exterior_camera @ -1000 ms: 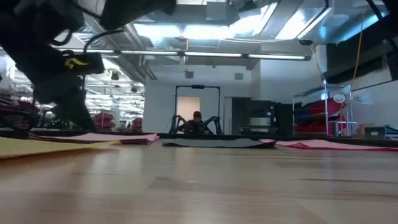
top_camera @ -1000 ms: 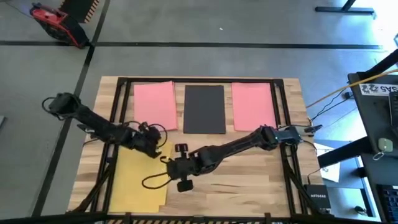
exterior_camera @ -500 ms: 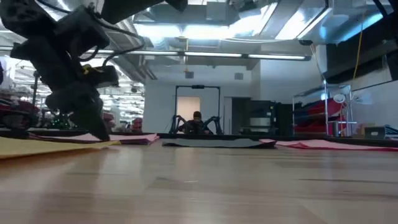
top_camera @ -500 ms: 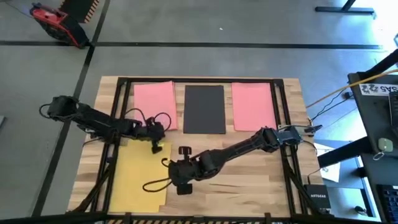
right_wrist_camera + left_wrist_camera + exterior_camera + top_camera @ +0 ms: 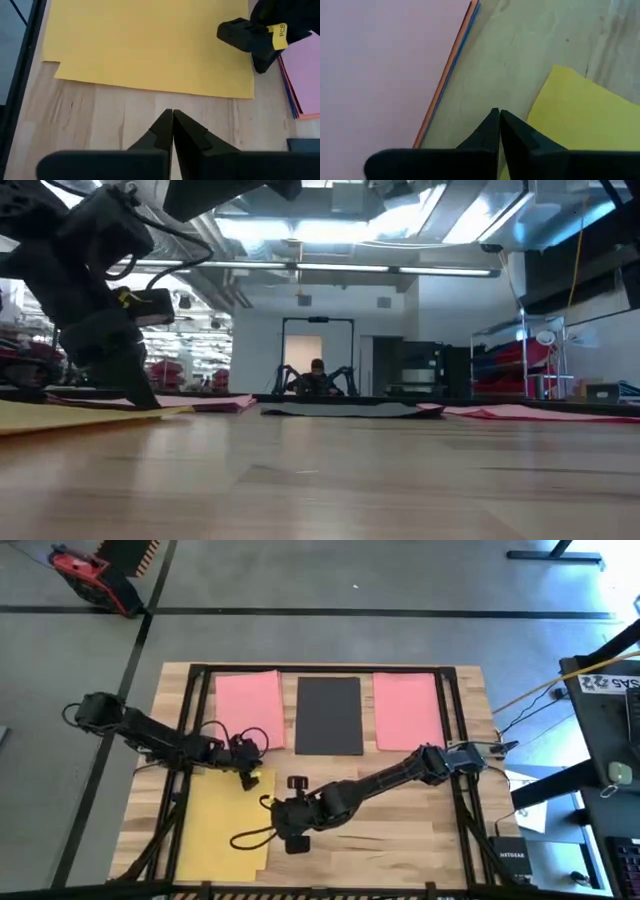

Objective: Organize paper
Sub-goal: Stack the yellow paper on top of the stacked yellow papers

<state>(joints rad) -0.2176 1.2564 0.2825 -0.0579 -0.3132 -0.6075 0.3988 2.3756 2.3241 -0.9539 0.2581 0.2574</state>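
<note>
We find the paper laid flat on the wooden table (image 5: 400, 825) in four lots. Along the 12 o'clock edge lie a pink stack (image 5: 249, 708) at 11, a single black sheet (image 5: 329, 715) at 12, and a pink sheet (image 5: 407, 710) at 1. The pink stack shows thin orange and blue edges beneath its top sheet in the left wrist view. A yellow stack (image 5: 222, 825) sits at 7 o'clock, its lower sheets slightly out of line. The left gripper (image 5: 247, 778) stands in the gap between the pink stack and the yellow stack's far corner, fingers pressed together, empty. The right gripper (image 5: 272, 819) rests just off the yellow stack's 3 o'clock edge, fingers likewise together and empty.
</note>
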